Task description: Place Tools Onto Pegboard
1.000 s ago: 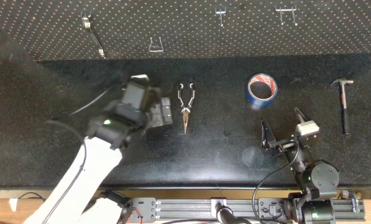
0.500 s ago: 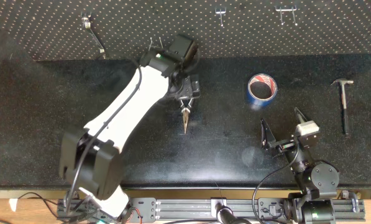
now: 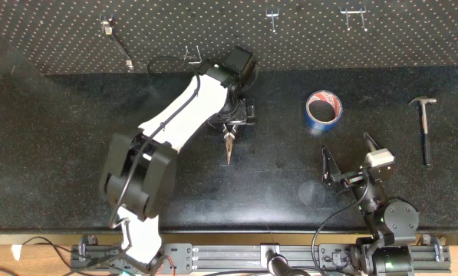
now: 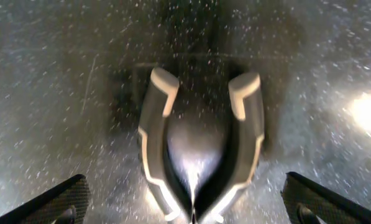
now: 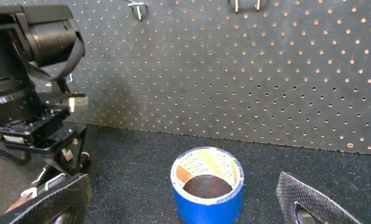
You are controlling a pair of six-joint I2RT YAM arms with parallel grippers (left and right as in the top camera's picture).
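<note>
Needle-nose pliers [image 3: 228,142] with grey-and-white handles [image 4: 197,143] lie on the black table, handles toward the pegboard [image 3: 305,38]. My left gripper [image 3: 235,115] hangs open right above those handles, one finger [image 4: 61,202] on each side and clear of them. A blue tape roll [image 3: 323,110] lies flat to the right, and a hammer [image 3: 424,129] lies at the far right. A wrench [image 3: 117,46] hangs on the pegboard at the left. My right gripper [image 3: 346,147] rests open near the front, facing the tape roll [image 5: 207,183].
Bare hooks stick out of the pegboard: one [image 3: 192,54] just behind the left gripper, two more [image 3: 272,15] [image 3: 353,15] farther right. The left arm [image 5: 42,137] stands beside the tape roll in the right wrist view. Open table lies at the left and the front middle.
The left arm has swung from the table's left side up and right to the pliers, settling over their handles. The right arm has not moved.
</note>
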